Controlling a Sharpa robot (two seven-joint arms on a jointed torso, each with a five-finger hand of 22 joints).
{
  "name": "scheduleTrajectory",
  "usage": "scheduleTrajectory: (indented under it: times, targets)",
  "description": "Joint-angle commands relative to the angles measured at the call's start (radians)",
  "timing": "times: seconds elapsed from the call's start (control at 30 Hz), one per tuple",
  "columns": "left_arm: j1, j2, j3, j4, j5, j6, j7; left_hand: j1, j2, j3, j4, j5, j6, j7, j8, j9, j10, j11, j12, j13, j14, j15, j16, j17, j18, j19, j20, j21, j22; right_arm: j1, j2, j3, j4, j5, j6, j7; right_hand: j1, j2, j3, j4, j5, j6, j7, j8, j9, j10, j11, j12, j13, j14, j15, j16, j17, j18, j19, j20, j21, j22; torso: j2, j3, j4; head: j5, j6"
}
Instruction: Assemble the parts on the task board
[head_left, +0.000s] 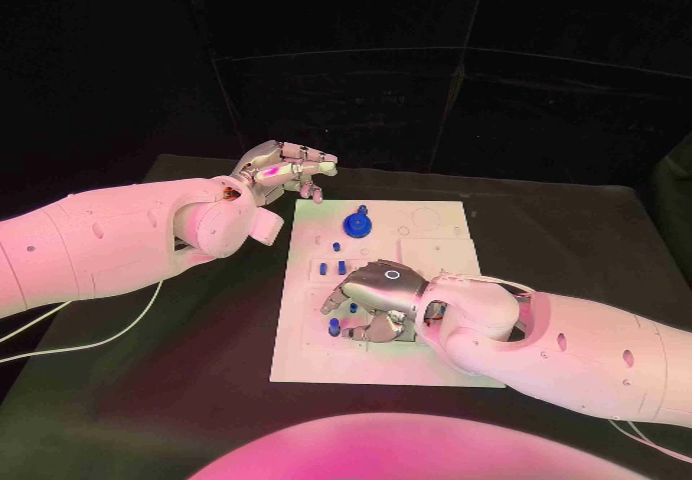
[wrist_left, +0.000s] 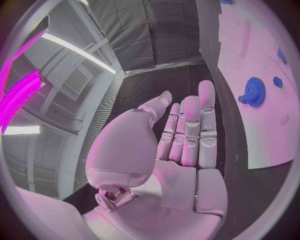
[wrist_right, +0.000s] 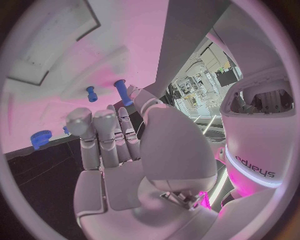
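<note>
We see a black table (head_left: 173, 400) with dark curtained walls behind it, and the white task board (head_left: 433, 225) lies at its middle with bare tabletop on every side. The left hand (head_left: 284, 170) hangs just off the board's far corner, over the dark table and not touching the plate; its wrist view shows the fingers (wrist_left: 190, 127) held straight and close beside one another, with nothing in the palm. Just beyond those fingertips, on the board, lies a blue gear (head_left: 359, 222), seen at a slant from the left wrist (wrist_left: 255, 91), with a small blue peg (wrist_left: 277, 82) just beside it. The stretch of board between the two hands carries a few short blue pegs (head_left: 329, 266). The right hand (head_left: 378, 302) hovers well above the near half of the board, palm down, fingers curled toward the plate. From its wrist we see the fingers (wrist_right: 103, 131) bunched together, with two upright blue pegs (wrist_right: 122, 92) just past the fingertips; the hand pinches nothing and only hovers. One more blue part (head_left: 333, 327) lies at the fingertips' outer side.
</note>
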Motion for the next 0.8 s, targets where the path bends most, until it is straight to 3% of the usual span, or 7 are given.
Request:
scheduleTrajectory:
  times: [0.03, 0.3, 0.4, 0.47, 0.53, 0.6, 0.8]
  targets:
    - [0.001, 0.000, 0.001, 0.000, 0.004, 0.013, 0.000, 0.000, 0.015, 0.003, 0.001, 0.002, -0.007, 0.001, 0.006, 0.001, -0.006, 0.003, 0.004, -0.002, -0.006, -0.001, -0.005, -0.002, 0.005, 0.005, 0.005, -0.005, -0.002, 0.001, -0.017, 0.000, 0.017, 0.041, -0.081, 0.018, 0.005, 0.011, -0.013, 0.001, 0.009, -0.012, 0.002, -0.004, 0.001, -0.008, 0.000, 0.008, 0.001, -0.006, -0.001, -0.006, -0.004, 0.008, -0.007, 0.000, -0.008, -0.003, -0.001, 0.0010, -0.0019, -0.001, 0.002]
    - [0.001, -0.001, 0.001, -0.001, 0.004, 0.015, -0.003, 0.000, 0.015, 0.003, 0.001, 0.002, -0.007, 0.001, 0.006, 0.001, -0.006, 0.003, 0.004, -0.002, -0.006, -0.001, -0.005, -0.003, 0.005, 0.005, 0.005, -0.005, -0.002, 0.021, -0.156, 0.003, 0.107, 0.283, -0.199, 0.014, -0.025, 0.037, -0.071, 0.038, 0.008, 0.024, 0.026, 0.013, 0.009, 0.113, -0.015, 0.102, 0.022, 0.020, -0.011, 0.034, 0.047, -0.002, 0.033, -0.008, 0.018, 0.038, -0.002, -0.0015, 0.0011, -0.038, 0.021]
    - [0.001, -0.002, 0.000, 0.000, 0.004, 0.015, -0.003, 0.000, 0.015, 0.003, 0.001, 0.002, -0.007, 0.001, 0.006, 0.001, -0.006, 0.003, 0.004, -0.002, -0.006, -0.001, -0.005, -0.003, 0.005, 0.005, 0.005, -0.005, -0.002, 0.048, -0.233, 0.004, 0.135, 0.399, -0.220, -0.032, -0.058, 0.026, -0.115, 0.058, 0.000, 0.102, -0.012, 0.060, 0.025, 0.348, -0.067, 0.289, 0.116, 0.053, -0.049, 0.098, 0.135, -0.020, 0.099, -0.035, 0.080, 0.126, -0.003, -0.0018, -0.0025, -0.057, 0.028]
    - [0.001, -0.003, 0.000, 0.000, 0.004, 0.014, -0.004, 0.000, 0.015, 0.003, 0.001, 0.002, -0.007, 0.001, 0.006, 0.001, -0.006, 0.003, 0.004, -0.002, -0.006, -0.001, -0.005, -0.003, 0.005, 0.005, 0.005, -0.005, -0.002, 0.060, -0.287, 0.005, 0.154, 0.439, -0.207, -0.082, -0.091, 0.028, -0.169, 0.092, -0.007, 0.124, -0.038, 0.091, 0.030, 0.360, -0.093, 0.501, 0.293, 0.073, -0.082, 0.152, 0.209, -0.035, 0.144, -0.069, 0.124, 0.188, -0.004, -0.0020, -0.0053, -0.070, 0.031]
    - [0.001, -0.004, 0.000, 0.000, 0.004, 0.013, -0.004, 0.000, 0.015, 0.003, 0.001, 0.002, -0.007, 0.001, 0.006, 0.001, -0.006, 0.003, 0.004, -0.002, -0.006, -0.001, -0.005, -0.003, 0.005, 0.005, 0.005, -0.005, -0.002, 0.065, -0.322, 0.005, 0.165, 0.458, -0.185, -0.127, -0.116, 0.039, -0.221, 0.132, 0.041, 0.123, -0.038, 0.117, 0.034, 0.344, -0.103, 0.780, 0.588, 0.081, -0.085, 0.196, 0.274, -0.044, 0.169, -0.072, 0.153, 0.231, -0.005, -0.0030, -0.0082, -0.080, 0.035]
    - [0.001, -0.005, 0.000, 0.001, 0.004, 0.013, -0.004, 0.000, 0.015, 0.003, 0.001, 0.002, -0.007, 0.001, 0.006, 0.001, -0.006, 0.003, 0.004, -0.002, -0.006, -0.001, -0.005, -0.003, 0.005, 0.005, 0.005, -0.005, -0.002, 0.070, -0.368, 0.004, 0.179, 0.478, -0.145, -0.197, -0.130, 0.042, -0.271, 0.162, -0.003, 0.130, -0.046, 0.147, 0.043, 0.342, -0.103, 0.938, 0.762, 0.087, -0.077, 0.231, 0.326, -0.049, 0.190, -0.078, 0.176, 0.267, -0.005, -0.0029, -0.0119, -0.095, 0.041]
    - [0.001, -0.002, -0.001, 0.002, 0.004, 0.013, -0.005, 0.000, 0.015, 0.003, 0.001, 0.002, -0.007, 0.001, 0.006, 0.001, -0.006, 0.003, 0.004, -0.002, -0.006, -0.001, -0.005, -0.003, 0.005, 0.005, 0.005, -0.005, -0.002, 0.075, -0.459, 0.004, 0.209, 0.463, -0.096, -0.360, -0.125, 0.077, -0.352, 0.220, -0.017, 0.129, -0.052, 0.189, 0.063, 0.327, -0.101, 1.045, 0.900, 0.096, -0.082, 0.288, 0.415, -0.063, 0.221, -0.075, 0.214, 0.326, -0.004, -0.0037, -0.0210, -0.106, 0.047]
